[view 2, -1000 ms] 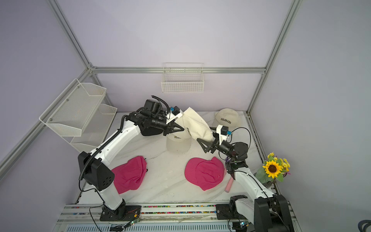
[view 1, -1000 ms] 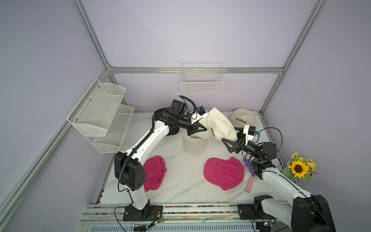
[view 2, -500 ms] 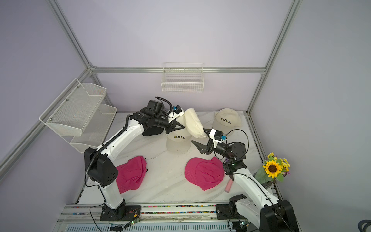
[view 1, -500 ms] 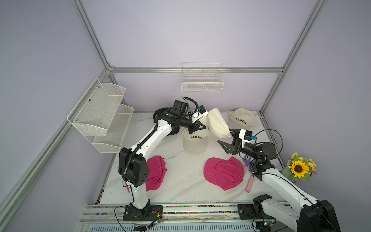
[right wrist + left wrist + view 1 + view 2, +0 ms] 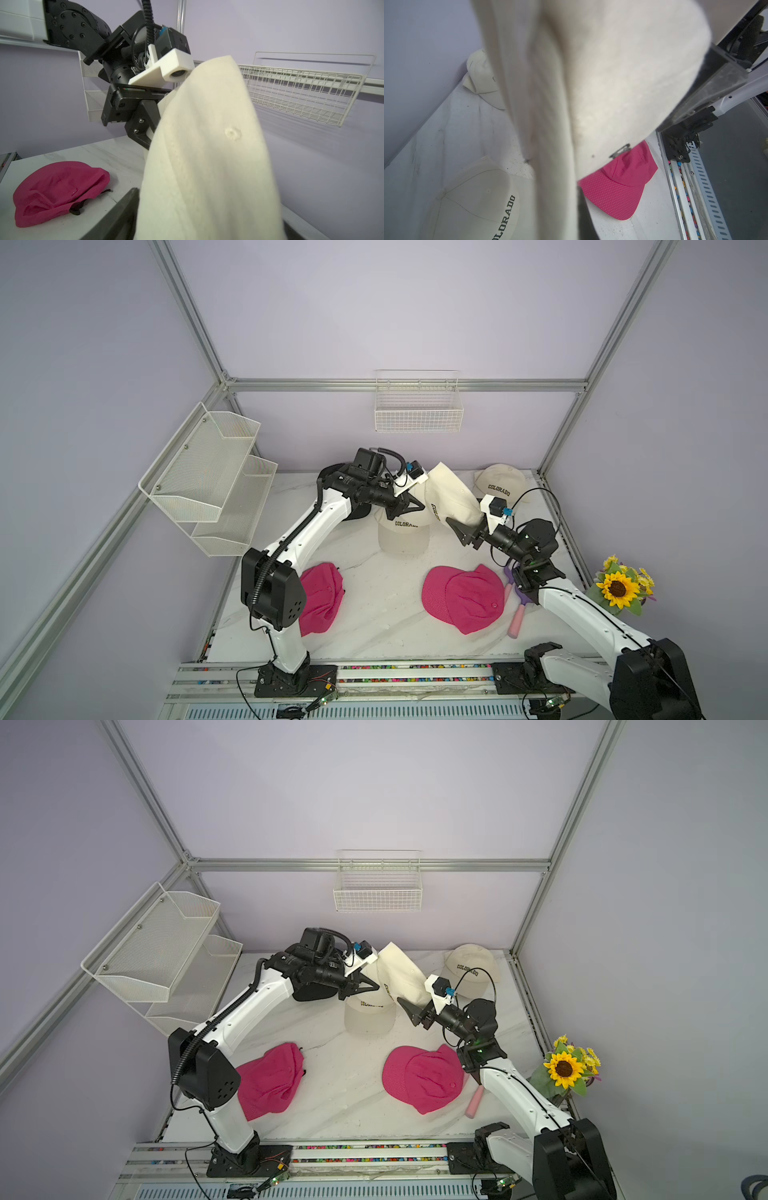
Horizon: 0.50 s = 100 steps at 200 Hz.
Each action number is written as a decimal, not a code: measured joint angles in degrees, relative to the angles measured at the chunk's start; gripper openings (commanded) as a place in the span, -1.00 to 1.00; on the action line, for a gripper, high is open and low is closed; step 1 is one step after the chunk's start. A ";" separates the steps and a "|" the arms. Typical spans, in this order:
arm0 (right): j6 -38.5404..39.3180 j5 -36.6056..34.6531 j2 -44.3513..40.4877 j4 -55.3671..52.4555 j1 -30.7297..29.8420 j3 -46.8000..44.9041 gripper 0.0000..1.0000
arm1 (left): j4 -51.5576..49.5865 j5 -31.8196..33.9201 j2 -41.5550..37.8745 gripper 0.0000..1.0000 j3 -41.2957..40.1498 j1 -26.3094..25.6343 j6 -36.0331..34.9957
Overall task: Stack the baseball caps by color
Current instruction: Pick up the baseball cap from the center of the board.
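A cream cap (image 5: 451,497) (image 5: 401,973) hangs in the air over the middle of the table, with my left gripper (image 5: 420,508) (image 5: 376,986) shut on its edge. My right gripper (image 5: 465,526) (image 5: 415,1006) stands open, its jaws wide around the cap's lower end. That cap fills the right wrist view (image 5: 207,155). A second cream cap (image 5: 401,535) lies below, and a third cream cap (image 5: 498,483) lies at the back right. Pink caps lie front left (image 5: 320,597) and front right (image 5: 465,597). A black cap (image 5: 309,992) is mostly hidden behind my left arm.
A sunflower bunch (image 5: 621,587) stands at the right edge. A pink and purple tool (image 5: 517,620) lies under my right arm. A wire basket (image 5: 417,406) hangs on the back wall, and mesh shelves (image 5: 208,481) hang on the left wall.
My right gripper drew back from the held cream cap, then came up to it again. My left gripper kept the cap and shifted it slightly back.
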<state>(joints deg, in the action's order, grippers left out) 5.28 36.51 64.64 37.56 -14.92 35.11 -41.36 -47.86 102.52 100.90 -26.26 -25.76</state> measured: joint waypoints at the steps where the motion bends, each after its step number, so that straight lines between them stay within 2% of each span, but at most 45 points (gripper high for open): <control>1: 0.02 0.13 0.13 0.00 0.00 0.00 0.65 | 0.00 0.00 0.00 -1.00 0.00 0.00 -0.04; 46: 0.83 0.13 1.42 -0.96 0.00 0.04 0.84 | -0.09 -0.11 -0.09 -1.00 0.00 0.00 -1.22; 64: 0.48 -2.45 1.42 -0.98 0.00 0.04 0.92 | -0.15 -0.11 -0.09 -1.00 0.00 0.00 -1.57; 100: -0.57 -4.92 1.38 -1.22 0.17 0.04 0.91 | -0.24 0.11 -0.42 -1.00 -0.81 0.00 -2.43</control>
<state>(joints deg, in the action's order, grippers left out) 4.71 31.59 66.02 36.34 -14.74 35.16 -41.60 -47.75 102.10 100.09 -26.26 -28.18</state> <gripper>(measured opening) 0.963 0.051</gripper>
